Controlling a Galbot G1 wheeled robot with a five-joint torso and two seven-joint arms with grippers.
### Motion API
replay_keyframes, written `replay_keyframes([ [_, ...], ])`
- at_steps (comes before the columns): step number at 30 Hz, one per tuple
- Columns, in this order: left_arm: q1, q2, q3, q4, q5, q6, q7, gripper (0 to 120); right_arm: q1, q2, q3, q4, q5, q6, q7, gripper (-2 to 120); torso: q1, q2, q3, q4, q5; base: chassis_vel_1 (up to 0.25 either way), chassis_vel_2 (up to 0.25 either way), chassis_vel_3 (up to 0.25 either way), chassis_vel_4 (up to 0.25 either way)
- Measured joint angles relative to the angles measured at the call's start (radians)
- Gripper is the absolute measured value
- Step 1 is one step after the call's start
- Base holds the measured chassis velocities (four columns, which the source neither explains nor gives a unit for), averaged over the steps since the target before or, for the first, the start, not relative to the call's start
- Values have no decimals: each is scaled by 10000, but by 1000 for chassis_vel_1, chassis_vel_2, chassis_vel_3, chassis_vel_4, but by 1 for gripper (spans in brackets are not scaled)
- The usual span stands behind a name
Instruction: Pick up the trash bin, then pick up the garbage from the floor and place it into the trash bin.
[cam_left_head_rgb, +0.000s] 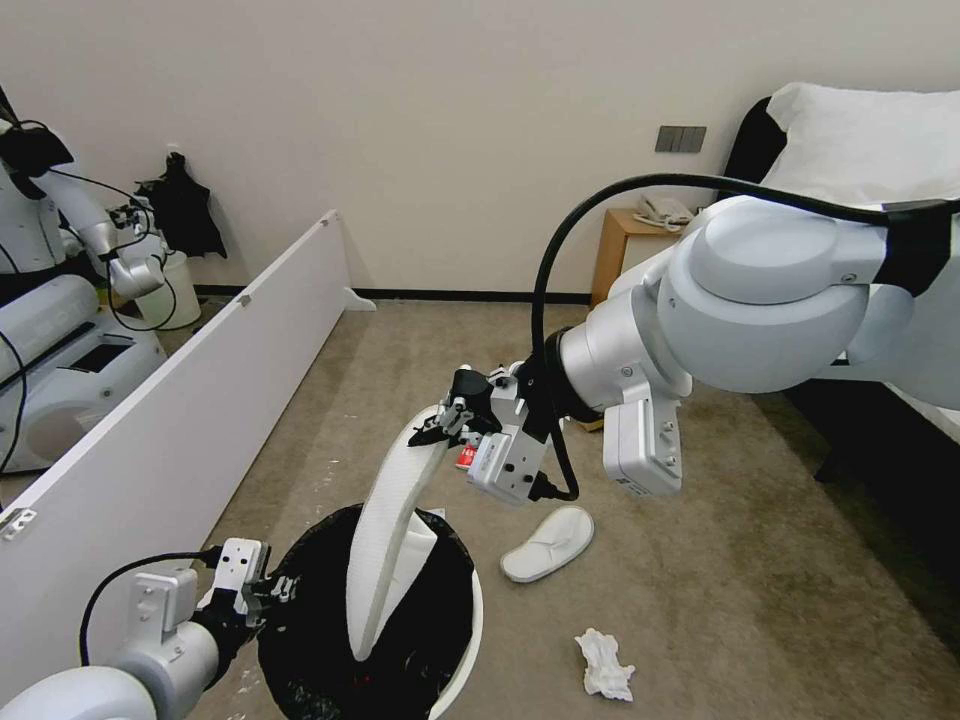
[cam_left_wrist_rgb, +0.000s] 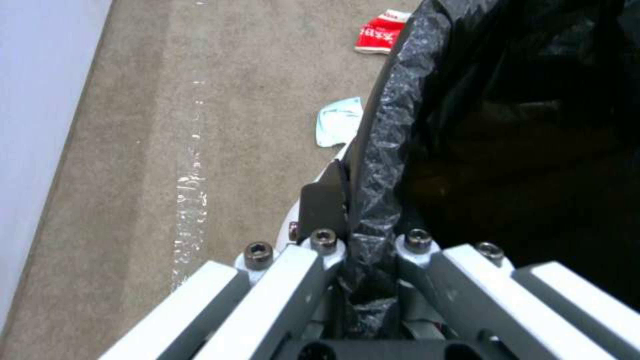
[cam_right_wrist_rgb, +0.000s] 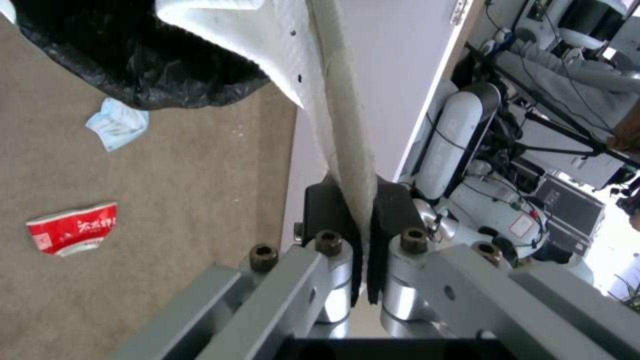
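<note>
We see the right gripper (cam_left_head_rgb: 437, 428) pinching the heel edge of 1 white slipper (cam_left_head_rgb: 385, 535), which hangs toe-down into the trash bin (cam_left_head_rgb: 462, 640). Our left gripper (cam_left_head_rgb: 272, 590) is clamped on the bin's black bag-lined rim. A 2nd slipper (cam_left_head_rgb: 548, 543) and a crumpled tissue (cam_left_head_rgb: 605, 664) lie on the carpet (cam_left_head_rgb: 720, 560) nearby.

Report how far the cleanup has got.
Done: left gripper holds the trash bin by its rim. In hand: right gripper lowers a slipper into it. Left on the floor: second slipper, tissue, red packet, pale wrapper.
</note>
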Motion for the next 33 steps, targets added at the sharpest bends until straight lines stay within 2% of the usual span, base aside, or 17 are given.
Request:
replay_keyframes([
  [4,20,18,-18,-53,-38,0,-10,2,-53,-47,-7,-1,-12,-10,-30,1,0,0,0,0,0,0,0,0,0],
  [6,38,23,-19,-65,-72,0,-18,2,-72,-58,-63,7,-30,-44,23,10,0,0,0,0,0,0,0,0,0],
  [9,43,23,-19,-66,-84,0,-29,2,-90,-65,-77,28,-54,-68,74,15,0,0,0,-1,1,0,0,0,0],
  [11,58,23,-18,-80,-117,0,-38,2,-115,-80,-90,38,-123,-117,82,26,-1,0,0,0,0,0,0,0,0],
  [12,58,23,-18,-80,-117,0,-38,2,-115,-80,-90,38,-123,-117,82,26,-1,0,0,0,0,0,0,0,0],
  [14,68,38,-18,-108,-192,0,-45,2,-137,-95,-97,28,-146,-132,64,39,0,0,0,0,1,0,0,0,0],
  [18,72,54,-18,-131,-251,0,-65,2,-153,-117,-97,20,-157,-132,50,48,0,0,0,-1,1,0,0,0,0],
  [21,104,60,11,-149,-309,0,-121,2,-176,-148,-94,4,-166,-133,48,65,0,0,0,0,0,0,0,0,0],
  [23,109,60,14,-152,-312,0,-123,2,-177,-148,-94,1,-167,-134,48,67,0,0,0,0,1,0,0,0,0],
  [25,129,57,28,-154,-322,0,-128,2,-182,-161,-84,-11,-171,-140,50,78,0,0,0,0,0,0,0,0,0],
  [26,129,57,28,-154,-322,0,-128,2,-182,-161,-84,-11,-171,-140,50,78,0,0,0,0,0,0,0,0,0],
  [28,130,56,28,-154,-331,0,-145,2,-197,-179,-68,-17,-171,-150,58,88,0,0,0,0,1,0,0,0,0],
  [30,129,56,28,-153,-339,0,-147,2,-201,-184,-65,-20,-171,-152,59,91,0,0,0,0,0,0,0,0,0],
  [31,122,56,28,-154,-359,0,-151,2,-218,-201,-54,-34,-173,-155,70,98,0,0,0,0,0,0,0,0,0],
  [33,114,56,32,-154,-366,0,-153,2,-232,-216,-40,-47,-175,-158,79,99,0,0,0,0,0,0,0,0,0],
])
